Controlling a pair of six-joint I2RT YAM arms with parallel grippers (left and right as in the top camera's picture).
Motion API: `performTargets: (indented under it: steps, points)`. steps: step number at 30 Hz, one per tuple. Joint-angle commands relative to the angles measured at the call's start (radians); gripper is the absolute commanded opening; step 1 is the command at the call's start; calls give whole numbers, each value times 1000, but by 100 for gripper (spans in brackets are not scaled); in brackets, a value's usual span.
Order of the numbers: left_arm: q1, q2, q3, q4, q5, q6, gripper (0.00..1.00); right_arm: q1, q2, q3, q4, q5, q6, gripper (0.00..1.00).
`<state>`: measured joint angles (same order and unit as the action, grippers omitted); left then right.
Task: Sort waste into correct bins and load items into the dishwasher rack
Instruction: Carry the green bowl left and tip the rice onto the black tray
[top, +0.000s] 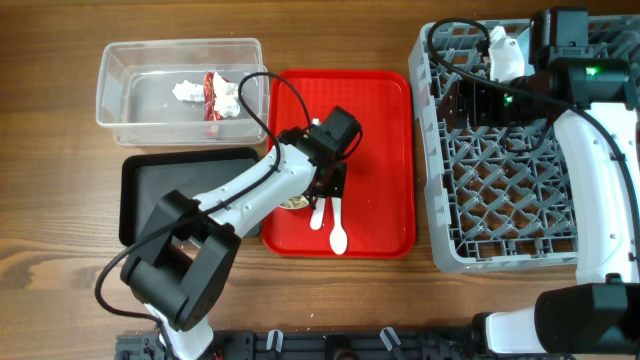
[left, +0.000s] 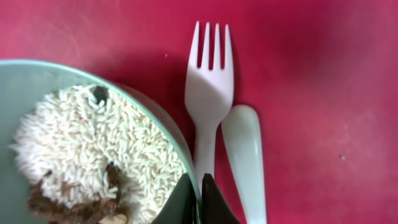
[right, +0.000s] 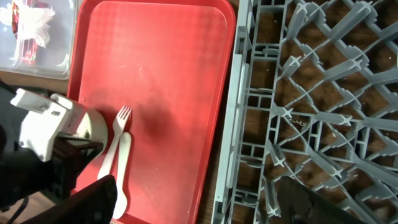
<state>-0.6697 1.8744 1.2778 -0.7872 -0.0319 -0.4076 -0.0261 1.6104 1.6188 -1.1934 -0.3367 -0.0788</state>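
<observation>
Red serving tray sits at the centre of the overhead view, on a wooden table. Your left pincer is at the tray's lower left part. In the left wrist view its two dark fingers are drawn together at the bottom edge of the frame, clamped on the rim of a pale green bowl. The bowl fills the left side of that view and holds a mound of white, rice-like food scraps with some brown bits at the lower edge.

Just right of the bowl, a white plastic fork lies flat on the tray with its tines toward the top of the frame. A white spoon lies touching its right side.

At the upper left of the overhead view a clear tub holds crumpled white tissue and a shiny red wrapper. A black tray sits just below the tub, beside the red tray's left edge.

A large grey rack of upright pegs fills the right side. Your right arm is over its upper part. In the right wrist view your right pincer has its fingers spread wide apart, holding nothing, above the line where the red tray meets the rack.
</observation>
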Motion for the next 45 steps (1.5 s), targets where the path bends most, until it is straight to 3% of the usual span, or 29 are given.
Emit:
performTargets:
  steps: [1,6,11,18,29,32,36,45]
  points:
    - [-6,-65,58,-53,37,-3,4,1,10,-4,-1,-20,3,84]
    - [22,-180,69,-84,37,-3,4,1,10,-4,-1,-20,3,83]
    - [161,-309,69,-167,65,-26,4,1,10,-4,-2,-20,2,83]
    - [516,-335,27,-179,486,155,4,1,10,-4,-5,-20,2,83]
    - [1028,-303,-348,-84,1273,566,4,1,10,-4,-5,-20,1,83]
    - [1122,-254,-401,-80,1455,587,4,1,10,-4,-5,-20,1,83]
    - [1177,-212,-407,-108,1610,576,4,1,10,-4,-5,-20,1,83]
    - [1205,-209,-407,-119,1609,545,4,1,10,-4,-5,-20,1,83]
